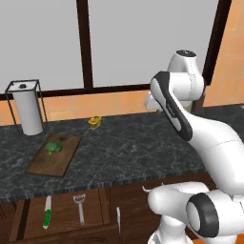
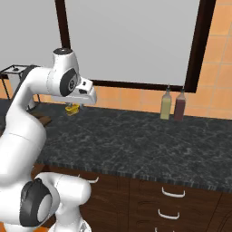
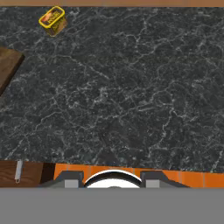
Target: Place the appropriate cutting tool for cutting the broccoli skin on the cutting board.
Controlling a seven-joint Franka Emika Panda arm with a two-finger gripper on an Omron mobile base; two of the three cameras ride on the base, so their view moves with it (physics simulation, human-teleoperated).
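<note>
The cutting tool (image 1: 47,212), a silver peeler, lies in an open drawer (image 1: 62,228) under the counter at the lower left. Beside it lies a slim knife with a green handle. The brown cutting board (image 1: 53,155) rests on the dark counter, with the small broccoli (image 1: 53,148) near its far end. A corner of the board (image 3: 6,65) shows at the left of the hand view. My gripper (image 3: 111,178) hangs high over the bare counter to the right of the board, far from the peeler. It is open, with nothing between its fingertips (image 3: 71,177).
A paper towel roll (image 1: 27,112) in a wire stand is at the back left. A small yellow box (image 1: 95,122) sits behind the board by the wall. Two bottles (image 2: 166,105) stand at the back right. Closed drawers (image 2: 172,192) line the cabinet front.
</note>
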